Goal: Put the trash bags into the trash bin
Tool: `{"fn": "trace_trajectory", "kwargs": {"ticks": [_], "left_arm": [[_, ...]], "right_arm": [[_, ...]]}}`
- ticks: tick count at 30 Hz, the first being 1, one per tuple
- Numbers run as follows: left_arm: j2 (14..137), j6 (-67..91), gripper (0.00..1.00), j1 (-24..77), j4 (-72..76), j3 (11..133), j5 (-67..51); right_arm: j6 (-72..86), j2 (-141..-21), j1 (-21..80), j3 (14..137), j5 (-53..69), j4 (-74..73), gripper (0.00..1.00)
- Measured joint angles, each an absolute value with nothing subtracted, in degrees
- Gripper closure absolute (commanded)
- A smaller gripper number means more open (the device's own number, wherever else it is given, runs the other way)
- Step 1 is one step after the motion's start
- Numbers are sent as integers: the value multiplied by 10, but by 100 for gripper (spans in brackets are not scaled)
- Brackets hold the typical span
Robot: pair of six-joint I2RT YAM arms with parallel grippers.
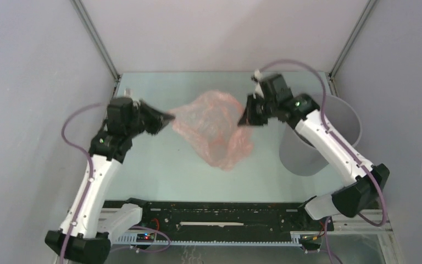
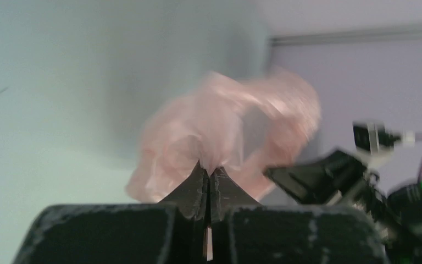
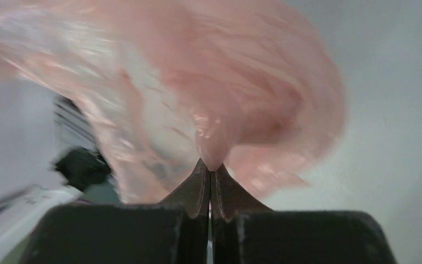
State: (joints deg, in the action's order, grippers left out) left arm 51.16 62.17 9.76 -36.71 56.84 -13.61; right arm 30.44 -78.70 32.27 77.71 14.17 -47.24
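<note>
Three grey walls [image 1: 33,55] | pale-green table [image 1: 165,173] | left tool [image 1: 168,117], right tool [image 1: 243,121] pinching bag [image 1: 211,126]

In the top view the left arm [image 1: 90,181] runs from its base toward 12 o'clock, and its wrist turns the left gripper [image 1: 167,117] to point at 3 o'clock. The right arm [image 1: 329,140] leans toward 10 o'clock, with the right gripper [image 1: 244,120] pointing at 8 o'clock. Each gripper's fingers are pressed together on a fold of the pink bag [image 1: 211,124].
</note>
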Motion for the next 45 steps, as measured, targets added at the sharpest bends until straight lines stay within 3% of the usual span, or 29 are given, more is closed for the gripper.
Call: {"fn": "trace_trajectory", "kwargs": {"ticks": [4,6,8,10,13,16,19,22,27,34,40,45], "left_arm": [[589,552,100,184,-334,815,-147],[586,507,100,236,-284,900,-143],[544,485,100,261,-251,898,-119],[472,487,100,259,-251,829,-58],[394,512,100,223,-265,681,-29],[401,542,100,179,-295,495,-60],[421,565,100,174,-360,385,-80],[380,570,100,174,-386,394,-83],[398,554,100,173,-351,545,-102],[434,509,100,172,-340,665,-97],[435,509,100,172,-333,665,-126],[434,518,100,172,-320,654,-138]], "right_arm": [[255,-852,374,1080,81,-521,95],[222,-827,425,1137,41,-489,88],[193,-757,467,1093,21,-430,88],[182,-672,473,987,15,-379,100],[208,-596,420,811,38,-324,100],[230,-650,395,729,74,-323,100],[236,-757,421,667,92,-342,100],[236,-780,443,639,110,-381,100],[235,-736,420,692,132,-386,100],[236,-672,401,729,169,-371,73],[249,-667,404,714,243,-347,41],[288,-667,373,698,310,-310,27]]}}
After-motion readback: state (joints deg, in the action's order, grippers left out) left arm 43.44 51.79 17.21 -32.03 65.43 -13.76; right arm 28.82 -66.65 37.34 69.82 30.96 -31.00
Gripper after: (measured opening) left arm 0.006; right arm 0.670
